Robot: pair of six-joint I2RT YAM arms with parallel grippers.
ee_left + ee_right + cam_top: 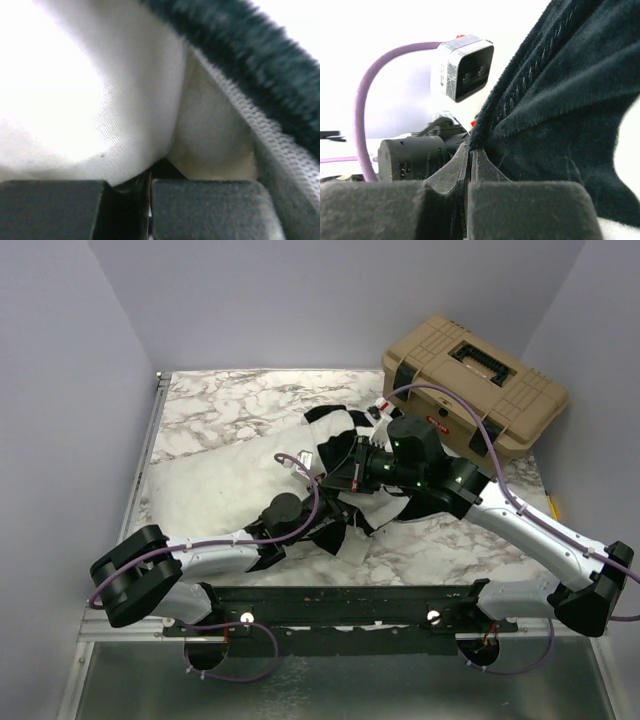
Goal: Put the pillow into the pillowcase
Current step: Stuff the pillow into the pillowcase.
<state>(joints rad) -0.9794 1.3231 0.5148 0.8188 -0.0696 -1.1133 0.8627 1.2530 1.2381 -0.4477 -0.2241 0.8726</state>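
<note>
The white pillow (215, 490) lies on the left half of the table, its right end under the arms. The checkered pillowcase (335, 430) is bunched over that end. My left gripper (149, 175) is shut inside the case's mouth, with a fold of the pillow (75, 100) running into its tips. The pillowcase's black pile edge (250, 55) arches above it. My right gripper (470, 150) is shut on the pillowcase (560, 100), pinching its black seamed edge and holding it up. From above, the right gripper (340, 478) sits just over the left wrist (285, 515).
A tan toolbox (475, 380) stands at the back right of the marble table (230, 405). The left arm's wrist camera (465, 70) and purple cable (362, 125) are close beside my right fingers. Grey walls close in the left, back and right sides.
</note>
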